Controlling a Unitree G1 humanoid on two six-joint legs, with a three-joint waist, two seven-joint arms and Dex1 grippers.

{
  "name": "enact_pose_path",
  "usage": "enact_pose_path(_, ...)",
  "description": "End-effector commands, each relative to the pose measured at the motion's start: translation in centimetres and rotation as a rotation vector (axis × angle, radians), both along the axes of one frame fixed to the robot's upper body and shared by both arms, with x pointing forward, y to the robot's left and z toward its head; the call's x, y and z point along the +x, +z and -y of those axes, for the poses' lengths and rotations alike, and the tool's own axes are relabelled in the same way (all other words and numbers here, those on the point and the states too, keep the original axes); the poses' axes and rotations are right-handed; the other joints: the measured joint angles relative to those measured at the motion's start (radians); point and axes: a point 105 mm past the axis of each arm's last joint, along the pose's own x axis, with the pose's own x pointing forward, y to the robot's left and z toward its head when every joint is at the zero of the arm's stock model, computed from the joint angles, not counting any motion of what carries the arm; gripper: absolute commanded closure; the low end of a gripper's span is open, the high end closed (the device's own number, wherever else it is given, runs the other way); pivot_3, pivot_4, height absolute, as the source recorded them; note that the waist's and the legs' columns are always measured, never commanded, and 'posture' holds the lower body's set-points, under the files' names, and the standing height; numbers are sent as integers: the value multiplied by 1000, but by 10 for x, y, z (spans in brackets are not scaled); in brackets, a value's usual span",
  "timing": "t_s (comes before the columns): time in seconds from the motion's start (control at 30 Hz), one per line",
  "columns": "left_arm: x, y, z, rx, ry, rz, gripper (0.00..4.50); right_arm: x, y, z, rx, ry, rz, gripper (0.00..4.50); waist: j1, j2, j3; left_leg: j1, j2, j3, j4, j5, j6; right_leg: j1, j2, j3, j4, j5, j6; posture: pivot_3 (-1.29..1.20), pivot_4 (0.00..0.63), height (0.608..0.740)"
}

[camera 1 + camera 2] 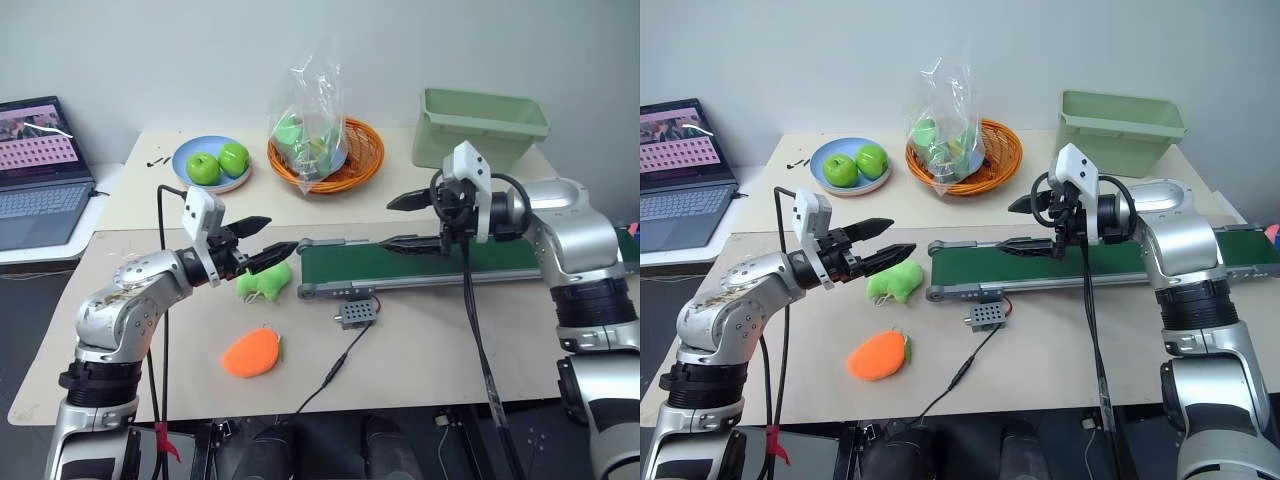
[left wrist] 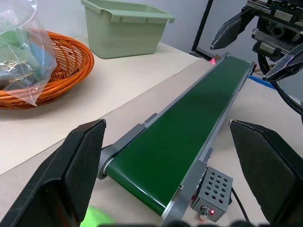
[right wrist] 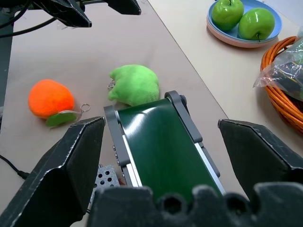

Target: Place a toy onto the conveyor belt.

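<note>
I have the left pincer (image 1: 258, 242) spread wide and holding nothing, hanging level above the table and aimed across toward the near roller of the conveyor belt (image 1: 430, 262). The toy (image 1: 251, 354), the orange plush with its green tuft, lies on the table below and nearer to me than that pincer, well apart from its fingers; the lime-green plush (image 1: 263, 283) sits just under the fingertips, against the belt's end. To do this step well, I judge I must tip the left wrist downward and draw back toward myself, so I come over the orange one and not the green one, then close across its short width, since soft plush will squash and slip from a shallow pinch. The thin black cable (image 1: 330, 375) runs close beside the toy, so I would keep my fingers off it.

Beyond the left pincer stands a blue plate (image 1: 188, 155) with two green apples (image 1: 218, 164). Further along, an orange wicker basket (image 1: 365, 150) holds a clear plastic bag (image 1: 312, 110) of green things I cannot identify. Behind the right pincer (image 1: 405, 222) stands a pale green bin (image 1: 480, 126); its contents are hidden. That right pincer is also spread wide, holding nothing, hovering over the belt.
</note>
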Motion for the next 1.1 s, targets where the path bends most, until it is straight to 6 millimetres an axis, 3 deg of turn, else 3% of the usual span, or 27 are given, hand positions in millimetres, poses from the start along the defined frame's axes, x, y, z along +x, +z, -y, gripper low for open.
enact_pose_path(0.03, 1, 13, -6, 9, 22, 65, 53, -4, 11, -1, 17, 15, 47, 0, 0, 0, 0, 0, 0, 0, 0, 0, 0, 0, 0, 0, 0, 0, 0, 0, 150, 740)
enact_pose_path(0.23, -6, 20, -12, -4, 1, 99, 53, -3, 9, -2, 18, 17, 39, 0, -1, 0, 0, 0, 0, 0, 0, 0, 0, 0, 0, 0, 0, 0, 0, 0, 150, 740)
enact_pose_path(0.3, 1, 21, -22, 1, 67, 111, 53, -2, 8, -3, 15, 22, 37, 0, -2, 0, 0, 0, 0, 0, 0, 0, 0, 0, 0, 0, 0, 0, 0, 0, 150, 740)
enact_pose_path(0.5, -37, -12, -31, 142, -84, 53, 53, -1, 6, -6, 16, 35, 31, 0, -7, 0, 0, 0, 0, 0, -2, 0, 0, -1, 0, 1, 0, 0, 0, 0, 150, 740)
enact_pose_path(0.6, -59, -17, -39, 149, -115, 25, 53, -2, 2, -6, 15, 38, 22, 0, -6, 1, 0, 0, 1, 0, -4, 0, 0, -2, 0, 0, -1, 0, 0, 0, 150, 740)
enact_pose_path(0.77, -81, -34, -36, 184, -142, 5, 53, -1, 0, -7, 16, 40, 17, 0, 3, 1, 0, 1, 1, 0, -4, 0, -1, 0, 0, 0, 0, 0, -1, 0, 150, 740)
enact_pose_path(1.1, -90, -66, -43, 274, -107, -17, 53, -2, -2, -3, 12, 27, 15, 0, 2, 1, 0, 1, 1, 0, -4, 0, 0, 0, 0, 0, -1, -1, -1, 0, 150, 740)
